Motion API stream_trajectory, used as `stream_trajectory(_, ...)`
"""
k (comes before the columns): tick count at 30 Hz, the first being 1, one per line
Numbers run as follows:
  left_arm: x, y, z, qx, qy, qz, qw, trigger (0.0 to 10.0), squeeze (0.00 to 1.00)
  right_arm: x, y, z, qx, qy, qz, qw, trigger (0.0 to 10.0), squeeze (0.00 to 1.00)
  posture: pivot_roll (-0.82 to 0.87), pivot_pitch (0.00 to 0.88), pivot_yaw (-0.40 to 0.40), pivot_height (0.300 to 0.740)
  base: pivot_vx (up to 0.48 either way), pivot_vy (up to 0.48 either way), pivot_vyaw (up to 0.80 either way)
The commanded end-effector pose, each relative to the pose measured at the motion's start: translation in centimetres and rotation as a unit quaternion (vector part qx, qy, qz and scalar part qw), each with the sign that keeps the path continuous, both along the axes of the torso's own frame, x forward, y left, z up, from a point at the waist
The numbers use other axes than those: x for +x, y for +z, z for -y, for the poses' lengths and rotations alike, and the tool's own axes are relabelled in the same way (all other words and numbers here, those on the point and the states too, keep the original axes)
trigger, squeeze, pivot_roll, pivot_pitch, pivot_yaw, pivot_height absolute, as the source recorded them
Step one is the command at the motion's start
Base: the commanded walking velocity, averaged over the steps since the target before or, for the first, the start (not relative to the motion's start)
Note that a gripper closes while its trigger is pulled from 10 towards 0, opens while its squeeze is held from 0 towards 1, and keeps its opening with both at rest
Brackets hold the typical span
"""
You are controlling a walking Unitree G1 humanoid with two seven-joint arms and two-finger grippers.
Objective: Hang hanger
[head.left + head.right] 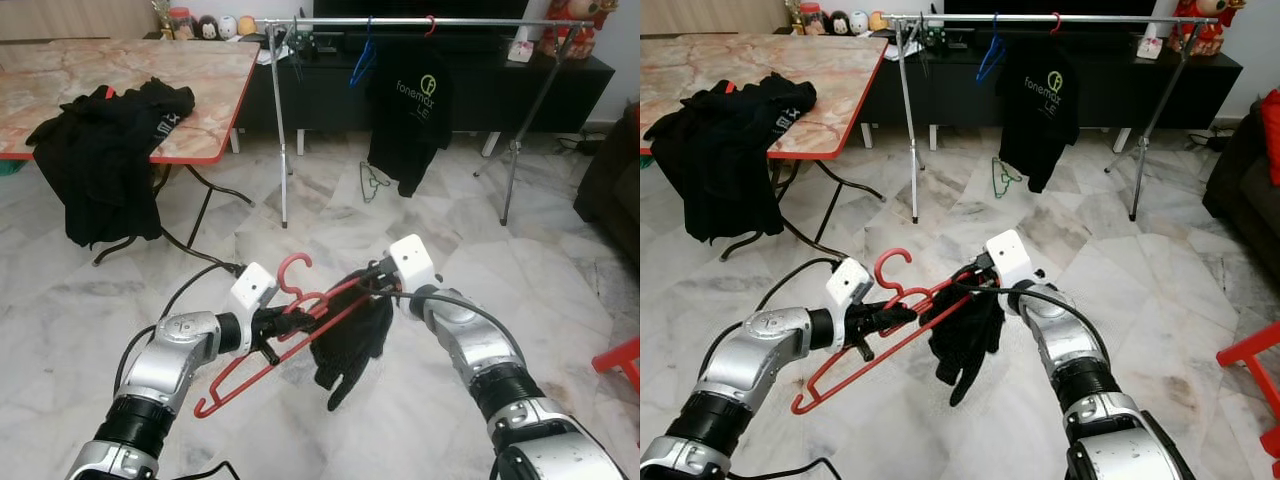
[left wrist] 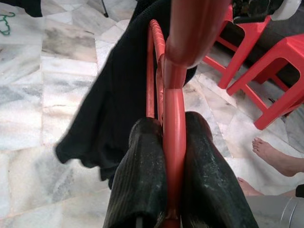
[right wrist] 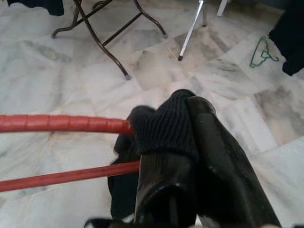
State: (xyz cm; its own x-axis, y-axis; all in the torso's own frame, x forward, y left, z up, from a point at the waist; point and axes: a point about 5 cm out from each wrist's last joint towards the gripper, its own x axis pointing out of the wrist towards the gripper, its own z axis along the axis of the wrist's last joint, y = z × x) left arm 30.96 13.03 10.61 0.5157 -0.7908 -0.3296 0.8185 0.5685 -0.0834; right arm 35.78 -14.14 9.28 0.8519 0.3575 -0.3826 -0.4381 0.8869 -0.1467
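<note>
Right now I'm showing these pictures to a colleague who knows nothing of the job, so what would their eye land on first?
Most striking is the red hanger in front of the robot, the left gripper shut on it and the right gripper pinching the black garment draped over it. Next, the rack beyond, with a black shirt hanging. Then the black clothes spilling off the table on the left.

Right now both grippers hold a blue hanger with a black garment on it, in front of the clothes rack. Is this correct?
Not quite: the hanger is red, not blue, as the left eye view shows. Only the left gripper holds it, and the right gripper holds the black garment on it, before the clothes rack.
</note>
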Motion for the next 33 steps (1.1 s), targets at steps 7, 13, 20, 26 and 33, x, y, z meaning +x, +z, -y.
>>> stream_trajectory(7, 0.0, 0.9, 0.1, -0.014, -0.026, 0.011, 1.0, 10.0, 0.0, 0.9, 1.9, -0.4, 0.013, -0.009, 0.03, 0.999, 10.0, 0.0, -0.08, 0.0, -0.036, 0.74, 0.0, 0.0, 0.0)
stream_trajectory(13, 0.3, 0.2, -0.2, 0.017, -0.008, 0.01, 1.0, 10.0, 0.0, 0.8, 2.5, -0.7, 0.025, -0.015, 0.035, 0.999, 10.0, 0.0, -0.08, 0.0, -0.037, 0.74, 0.0, 0.0, 0.0)
stream_trajectory(20, 0.9, -0.2, -0.3, 0.031, 0.024, 0.012, 0.999, 10.0, 0.0, 0.4, 3.0, -1.5, 0.037, -0.01, 0.038, 0.999, 10.0, 0.0, -0.08, 0.0, -0.037, 0.74, 0.0, 0.0, 0.0)
stream_trajectory(26, 2.4, -0.1, -0.4, 0.047, 0.098, 0.041, 0.993, 10.0, 0.0, -0.6, 3.0, -2.0, 0.028, 0.006, 0.027, 0.999, 10.0, 0.0, -0.08, 0.0, -0.039, 0.74, 0.0, 0.0, 0.0)
stream_trajectory(33, 3.6, 0.7, -0.2, 0.05, 0.138, 0.074, 0.986, 10.0, 0.0, -1.7, 1.9, -1.6, -0.019, 0.0, 0.007, 1.0, 10.0, 0.0, -0.09, 0.0, -0.035, 0.74, 0.0, 0.0, 0.0)
